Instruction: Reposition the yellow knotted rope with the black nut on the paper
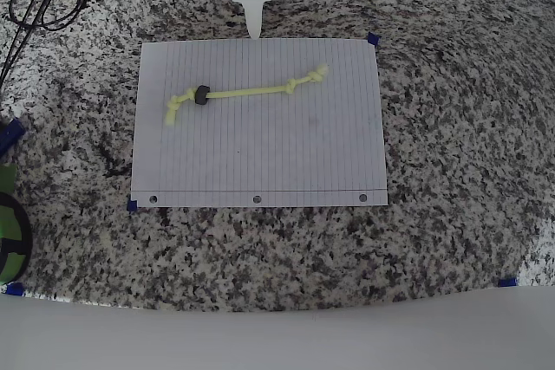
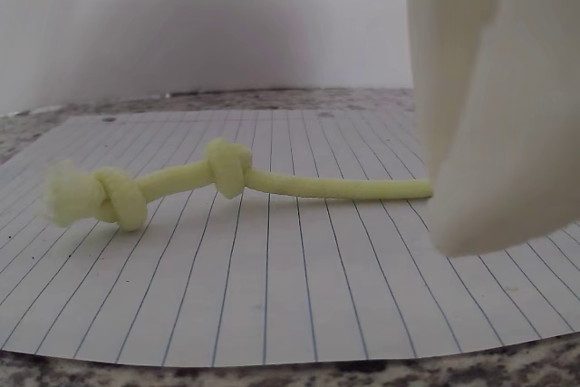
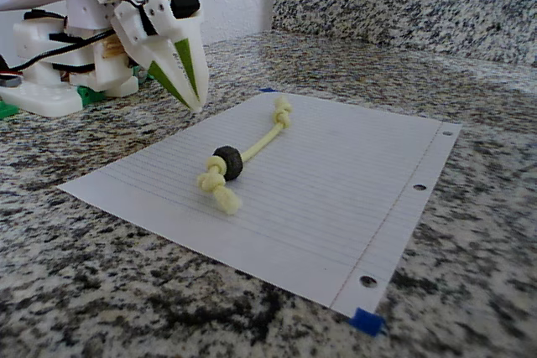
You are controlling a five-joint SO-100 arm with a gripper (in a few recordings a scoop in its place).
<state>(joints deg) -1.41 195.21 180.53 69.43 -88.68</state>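
- The paper (image 1: 260, 162) lies flat on the speckled granite worktop (image 1: 451, 240), its three punched holes along the 6 o'clock edge in the overhead view.
- The yellow knotted rope (image 1: 247, 91) lies stretched across the sheet's upper half, running from about 9 o'clock up toward 2 o'clock, with knots at both ends.
- The black nut (image 1: 202, 94) sits on the cord near its 9 o'clock end, just beside the knots there.
- The tool (image 3: 192, 100) hovers at the paper's 12 o'clock edge, fingers drawn to a narrow point, holding nothing, apart from the rope.
- Blue tape (image 3: 366, 321) marks a paper corner.
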